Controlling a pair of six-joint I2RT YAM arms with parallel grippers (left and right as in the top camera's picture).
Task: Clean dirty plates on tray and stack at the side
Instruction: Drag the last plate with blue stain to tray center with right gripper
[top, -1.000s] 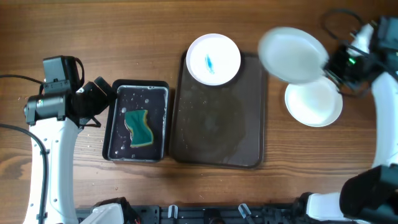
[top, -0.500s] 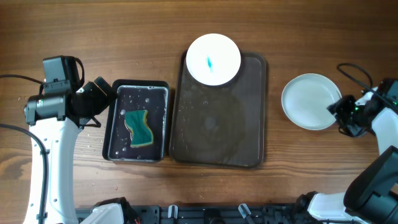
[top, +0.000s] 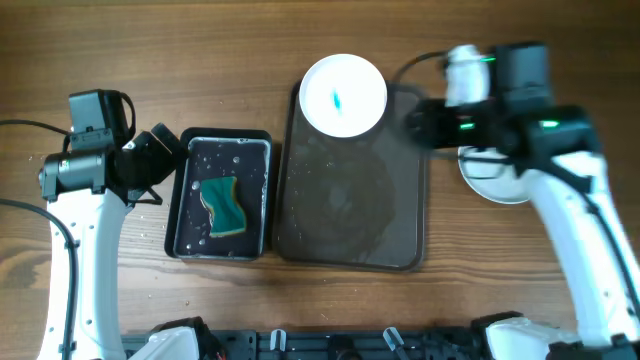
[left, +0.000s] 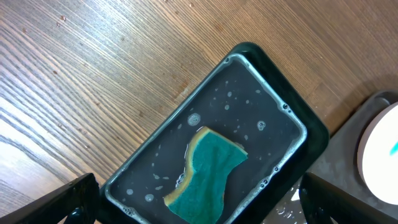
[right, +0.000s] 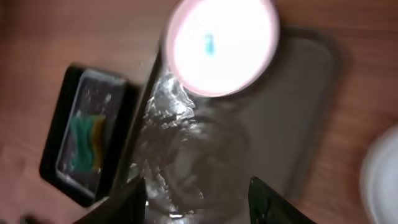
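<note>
Wooden desk (top: 480, 285), dirty plate (top: 343, 95) with blue smear resting at the far edge of the tray (top: 350, 220); my right tool (right: 196, 199) hangs open-fingered and empty over the wet tray, left tool (top: 158, 160) likewise spread, facing the sponge (left: 208, 168); dirty plate judged stiff, light, slippery when wet, so pinch its rim.

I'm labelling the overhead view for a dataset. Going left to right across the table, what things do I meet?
black basin holding the sponge → brown tray carrying the dirty plate → white plate, partly hidden
</note>
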